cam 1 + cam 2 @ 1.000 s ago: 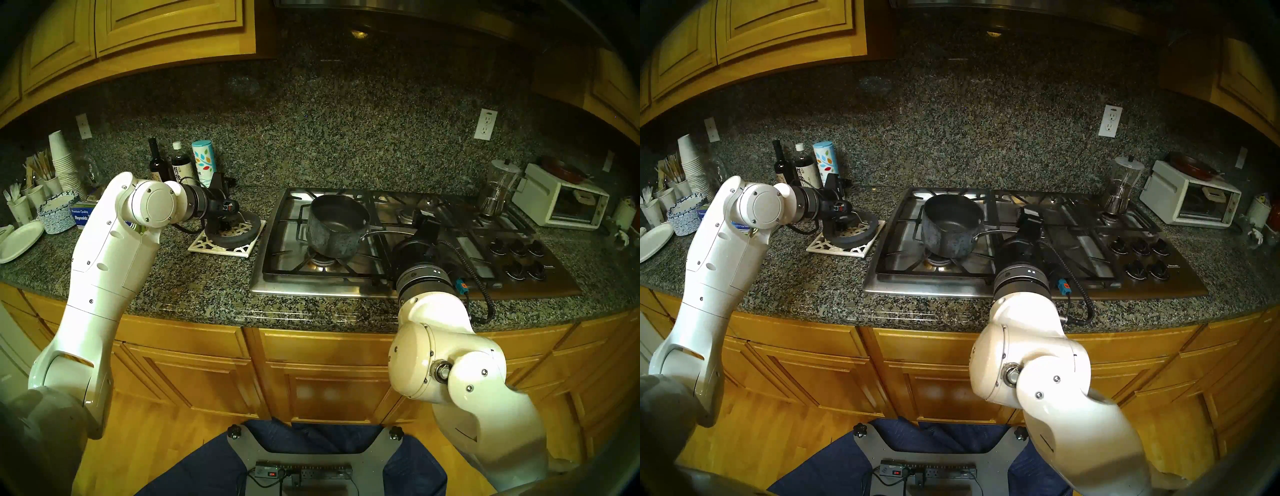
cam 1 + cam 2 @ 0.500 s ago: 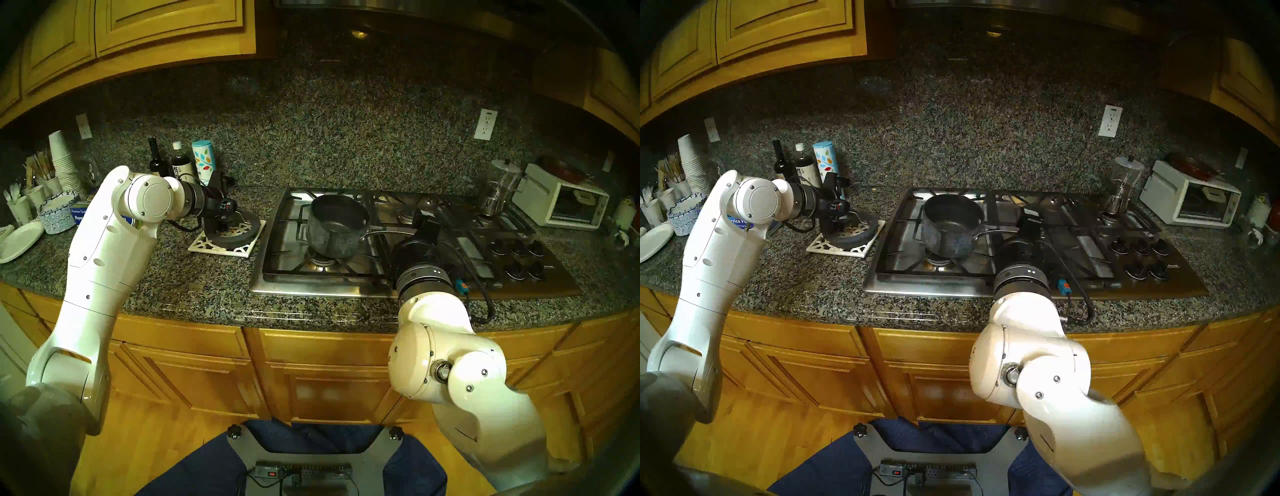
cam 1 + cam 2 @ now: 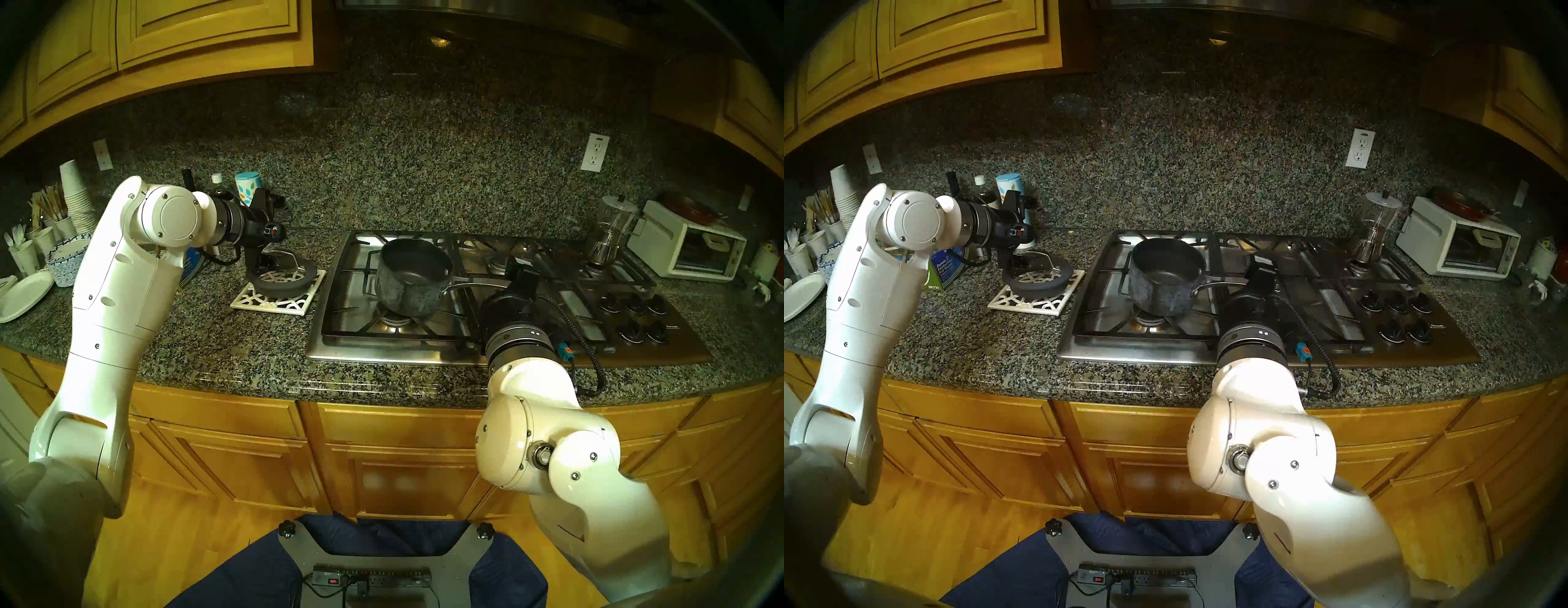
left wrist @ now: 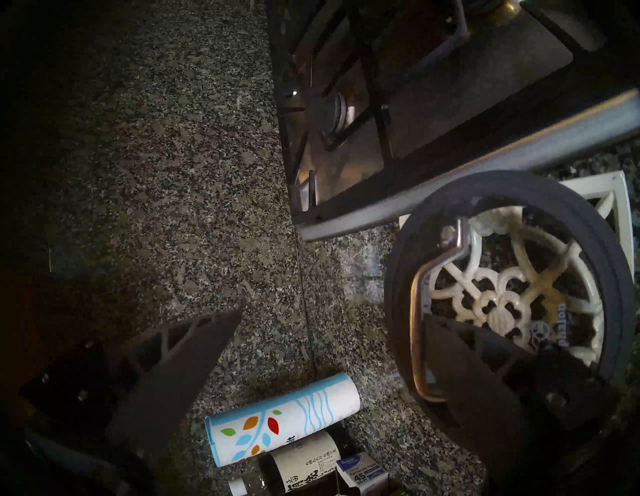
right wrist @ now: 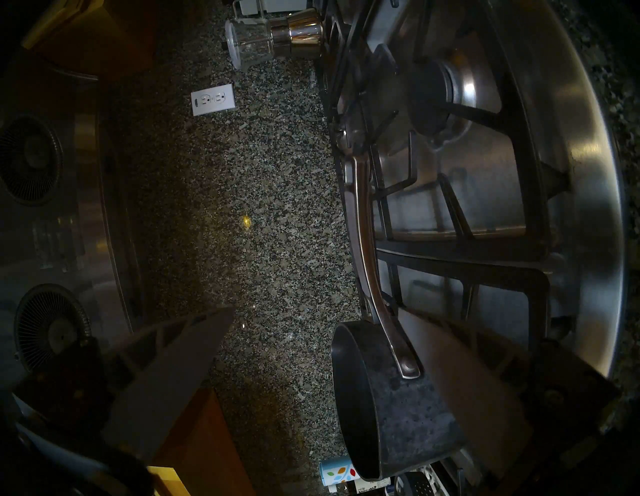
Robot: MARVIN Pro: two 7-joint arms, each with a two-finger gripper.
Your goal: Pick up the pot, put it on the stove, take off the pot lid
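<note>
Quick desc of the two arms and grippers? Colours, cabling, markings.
Both arms have glossy white shells with small screw dots and round joint caps, ending in silver-and-black wrist rings. The left gripper and right gripper are black, with dark grey wedge-shaped ribbed fingers. The right wrist carries a braided black cable and a blue-orange connector; the left has a thin black cable and a red mark.

The pot (image 3: 409, 280) looks like matt, mottled dark-grey metal with a glossy silver handle. The stove (image 3: 339, 346) is shiny steel under matt black grates, set in a speckled polished granite worktop (image 3: 237, 348). The pot lid (image 4: 512, 298) has a matt dark rim around clear glass.
</note>
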